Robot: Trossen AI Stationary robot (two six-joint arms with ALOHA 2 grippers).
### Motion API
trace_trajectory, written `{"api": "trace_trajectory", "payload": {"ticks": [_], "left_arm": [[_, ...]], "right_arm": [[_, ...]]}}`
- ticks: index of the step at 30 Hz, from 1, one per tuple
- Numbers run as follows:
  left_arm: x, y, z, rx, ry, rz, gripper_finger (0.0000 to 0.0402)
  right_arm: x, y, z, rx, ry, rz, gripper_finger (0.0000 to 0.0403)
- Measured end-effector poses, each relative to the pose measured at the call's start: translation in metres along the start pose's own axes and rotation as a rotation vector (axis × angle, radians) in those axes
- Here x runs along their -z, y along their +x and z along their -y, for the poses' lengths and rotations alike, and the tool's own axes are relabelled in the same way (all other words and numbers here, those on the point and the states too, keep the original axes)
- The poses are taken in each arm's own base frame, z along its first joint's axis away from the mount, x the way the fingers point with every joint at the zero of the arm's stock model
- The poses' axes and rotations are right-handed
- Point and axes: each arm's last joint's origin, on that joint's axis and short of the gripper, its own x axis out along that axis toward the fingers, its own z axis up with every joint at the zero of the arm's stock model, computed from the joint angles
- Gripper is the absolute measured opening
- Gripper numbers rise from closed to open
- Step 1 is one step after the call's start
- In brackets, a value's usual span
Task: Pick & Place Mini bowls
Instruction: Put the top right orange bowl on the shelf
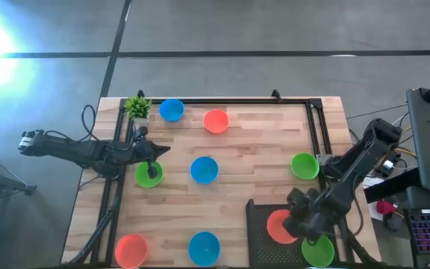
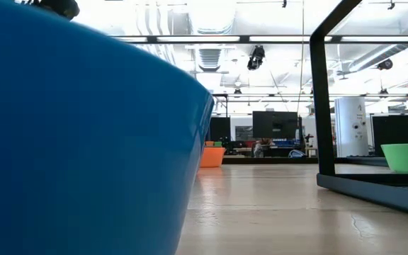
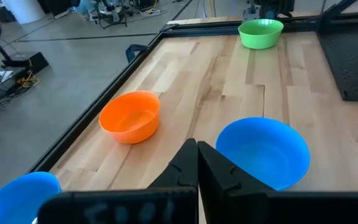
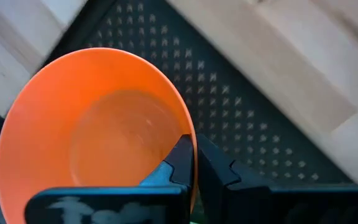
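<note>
Nine mini bowls are in the high view. On the wood stand blue bowls (image 1: 171, 110) (image 1: 204, 169) (image 1: 204, 246), orange bowls (image 1: 216, 120) (image 1: 131, 250) and green bowls (image 1: 148, 174) (image 1: 304, 166). On the black tray (image 1: 263, 250) are an orange bowl (image 1: 278, 226) and a green bowl (image 1: 318, 250). My right gripper (image 1: 298, 223) (image 4: 194, 146) is shut on that orange bowl (image 4: 98, 130). My left gripper (image 1: 152, 158) (image 3: 197, 152) is shut, over the far edge of the left green bowl, which its wrist view does not show. My right gripper pinches the orange bowl's rim (image 4: 188, 127) on the side toward the table's right, one finger inside the bowl and one outside. The bowl is over the perforated black tray (image 4: 241, 93); whether it rests on it does not show. My left gripper does not touch the green bowl.
A small potted plant (image 1: 137, 107) stands at the far left corner. A black frame (image 1: 319, 123) runs along the far and right edges. In the low view a blue bowl (image 2: 83, 142) fills the left. Bare wood lies between the middle blue bowl and the right green bowl.
</note>
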Motion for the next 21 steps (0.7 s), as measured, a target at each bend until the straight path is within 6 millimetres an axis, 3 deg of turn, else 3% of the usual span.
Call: {"api": "trace_trajectory", "payload": {"ticks": [7, 16, 21], "left_arm": [[0.0, -0.001, 0.006, 0.203, 0.088, 0.008, 0.0], [-0.001, -0.001, 0.008, 0.267, 0.086, 0.02, 0.0], [-0.005, -0.002, 0.011, 0.391, 0.087, 0.065, 0.0]], "right_arm": [[0.017, 0.023, -0.023, 0.084, -0.022, -0.078, 0.0008], [0.028, 0.03, -0.061, 0.064, -0.099, -0.081, 0.0008], [0.034, 0.039, -0.07, 0.082, -0.129, -0.078, 0.0008]]}}
